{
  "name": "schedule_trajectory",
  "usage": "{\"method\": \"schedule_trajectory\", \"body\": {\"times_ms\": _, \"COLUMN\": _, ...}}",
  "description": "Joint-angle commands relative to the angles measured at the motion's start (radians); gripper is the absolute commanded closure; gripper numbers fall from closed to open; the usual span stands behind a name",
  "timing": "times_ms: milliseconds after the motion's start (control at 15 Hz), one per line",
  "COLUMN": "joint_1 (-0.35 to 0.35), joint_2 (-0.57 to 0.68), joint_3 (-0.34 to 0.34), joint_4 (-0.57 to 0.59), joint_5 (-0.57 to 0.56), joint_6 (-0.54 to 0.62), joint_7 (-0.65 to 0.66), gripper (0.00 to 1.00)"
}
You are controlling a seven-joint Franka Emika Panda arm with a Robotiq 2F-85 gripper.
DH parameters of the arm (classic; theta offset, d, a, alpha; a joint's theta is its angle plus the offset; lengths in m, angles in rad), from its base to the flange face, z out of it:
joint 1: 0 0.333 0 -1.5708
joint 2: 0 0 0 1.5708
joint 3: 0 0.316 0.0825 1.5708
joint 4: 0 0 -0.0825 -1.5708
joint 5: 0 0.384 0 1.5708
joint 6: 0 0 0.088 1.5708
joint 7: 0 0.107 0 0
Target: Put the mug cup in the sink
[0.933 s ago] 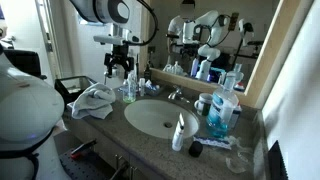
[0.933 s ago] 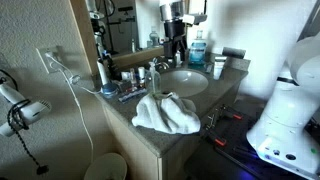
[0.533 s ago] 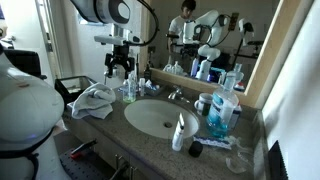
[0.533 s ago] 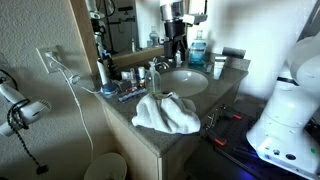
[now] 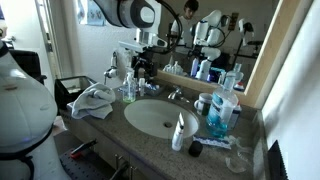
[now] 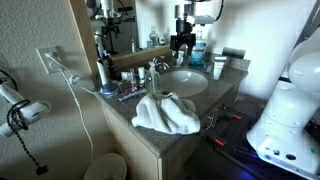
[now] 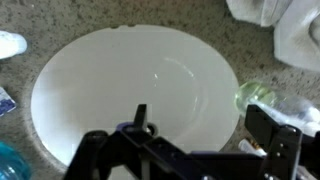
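The claw (image 7: 187, 150) is hanging spread wide above the sink (image 7: 100, 80), a crumpled towel (image 5: 93, 100) lying at its nine o'clock.

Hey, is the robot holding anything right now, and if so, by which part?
Nothing is held. The gripper hangs open over the sink, its fingers spread with nothing between them. The mug stands on the counter.

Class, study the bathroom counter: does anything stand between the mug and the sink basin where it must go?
Nothing visible does. The white mug stands on the speckled counter right beside the white oval sink, whose basin looks empty in the wrist view.
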Motion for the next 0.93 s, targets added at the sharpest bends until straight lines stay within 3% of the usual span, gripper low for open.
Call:
{"method": "schedule_trajectory", "body": {"times_ms": 0, "joint_1": -0.075, "joint_2": 0.09, "joint_3": -0.055, "joint_4": 0.035, "joint_5": -0.023, "joint_6": 0.169, "joint_7": 0.026, "gripper": 0.0}}
{"method": "schedule_trajectory", "body": {"times_ms": 400, "joint_1": -0.148, "joint_2": 0.269, "joint_3": -0.093, "joint_4": 0.076, "joint_5": -0.098, "joint_6": 0.527, "joint_7": 0.163, "gripper": 0.0}}
{"method": "schedule_trajectory", "body": {"times_ms": 667, "joint_1": -0.15, "joint_2": 0.351, "joint_3": -0.115, "joint_4": 0.093, "joint_5": -0.291, "joint_6": 0.672, "joint_7": 0.442, "gripper": 0.0}}
{"method": "schedule_trajectory", "body": {"times_ms": 867, "joint_1": -0.123, "joint_2": 0.377, "joint_3": -0.162, "joint_4": 0.107, "joint_5": -0.476, "joint_6": 0.685, "joint_7": 0.67, "gripper": 0.0}}
